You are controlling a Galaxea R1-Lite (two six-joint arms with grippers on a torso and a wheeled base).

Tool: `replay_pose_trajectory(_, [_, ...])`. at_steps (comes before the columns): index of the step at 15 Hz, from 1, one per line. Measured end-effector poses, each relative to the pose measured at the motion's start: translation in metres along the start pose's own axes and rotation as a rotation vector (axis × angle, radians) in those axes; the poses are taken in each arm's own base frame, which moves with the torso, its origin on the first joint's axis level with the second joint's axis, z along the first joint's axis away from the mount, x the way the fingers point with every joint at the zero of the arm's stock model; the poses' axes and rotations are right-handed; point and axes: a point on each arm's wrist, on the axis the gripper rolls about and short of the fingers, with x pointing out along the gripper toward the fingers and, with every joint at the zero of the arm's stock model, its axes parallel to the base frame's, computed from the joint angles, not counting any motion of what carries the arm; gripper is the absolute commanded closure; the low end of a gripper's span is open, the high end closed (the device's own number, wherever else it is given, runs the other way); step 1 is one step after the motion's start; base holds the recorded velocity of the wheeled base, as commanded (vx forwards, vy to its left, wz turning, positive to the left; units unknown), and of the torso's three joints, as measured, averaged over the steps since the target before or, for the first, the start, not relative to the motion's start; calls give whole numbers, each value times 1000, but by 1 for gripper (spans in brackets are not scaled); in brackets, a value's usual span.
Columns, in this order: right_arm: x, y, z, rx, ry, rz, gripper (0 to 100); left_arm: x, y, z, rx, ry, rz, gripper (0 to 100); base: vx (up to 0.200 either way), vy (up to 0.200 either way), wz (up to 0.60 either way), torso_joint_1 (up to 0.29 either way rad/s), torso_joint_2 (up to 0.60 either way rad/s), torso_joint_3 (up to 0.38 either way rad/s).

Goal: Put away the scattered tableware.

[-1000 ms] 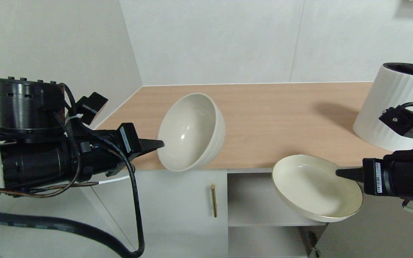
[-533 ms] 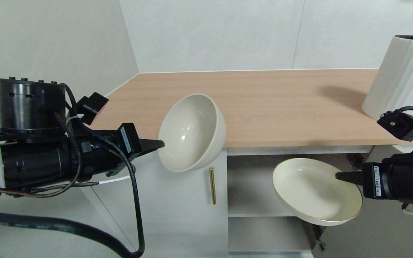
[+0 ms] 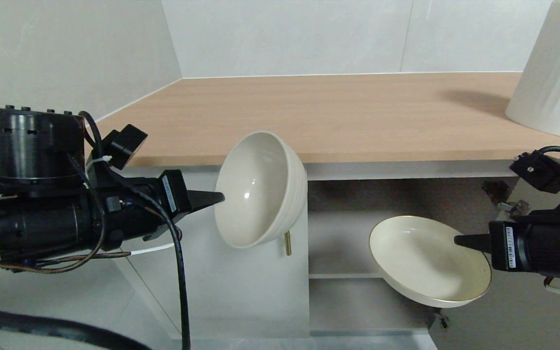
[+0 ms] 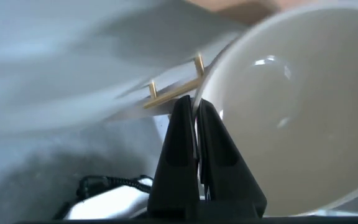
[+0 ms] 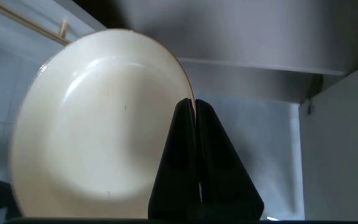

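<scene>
Wooden countertop (image 3: 358, 116) is running along a pale tiled wall, with a white ribbed vessel (image 3: 557, 73) standing at its right end. Below it, a closed cabinet door (image 3: 251, 296) with a brass handle (image 3: 288, 249) is sitting beside an open compartment (image 3: 348, 228) holding one shelf (image 3: 343, 275).

Here the left gripper (image 3: 214, 197) is pinching the rim of a cream bowl (image 3: 255, 189), jaws closed tight on the edge. The bowl is hanging on its side just beyond the fingertips, its opening facing back toward the gripper, with the brass handle showing just past its lower edge. Likewise the right gripper (image 3: 460, 239) is clamping the rim of a cream plate (image 3: 426, 262), which is jutting from the fingertips toward the other arm, slightly tilted, in front of the open compartment.

Change over the last second: the whole head view is shifting. The countertop is climbing in the picture and more of the compartment is coming into sight, while both grippers and their loads are keeping nearly the same places. This is read as the camera sinking together with the arms.

Judged meaning: both pieces are already off the counter and the plate is hanging at about shelf height, so sliding it in is likely coming next; the bowl, facing the closed door, is probably waiting its turn
</scene>
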Motion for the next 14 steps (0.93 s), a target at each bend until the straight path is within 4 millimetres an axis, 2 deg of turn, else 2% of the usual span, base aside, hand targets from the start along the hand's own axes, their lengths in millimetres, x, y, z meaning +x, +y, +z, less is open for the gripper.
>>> replay_pose_trajectory(2, [1, 0, 0, 0, 2, 0, 100, -15, -4, -5, 79, 12, -81, 100, 0, 0, 0, -6, 38, 18])
replay_pose_trajectory(4, [3, 0, 0, -1, 8, -3, 100, -35, -10, -15, 155, 73, -233, 100, 0, 0, 0, 0, 0, 0])
replay_pose_trajectory(5, [4, 0, -1, -1, 11, -4, 100, -40, -9, -18, 175, 78, -245, 100, 0, 0, 0, 0, 0, 0])
replay_pose_trajectory(9, [8, 0, -2, 0, 11, -5, 100, -32, 0, -34, 226, 169, -210, 100, 0, 0, 0, 0, 0, 0])
replay_pose_trajectory(11, [13, -1, -3, -2, 26, -11, 100, -27, 6, -44, 236, 273, -160, 100, 0, 0, 0, 0, 0, 0])
replay_pose_trajectory(14, [20, -2, -4, 1, 46, -26, 100, -18, 10, -49, 271, 311, -30, 100, 0, 0, 0, 0, 0, 0])
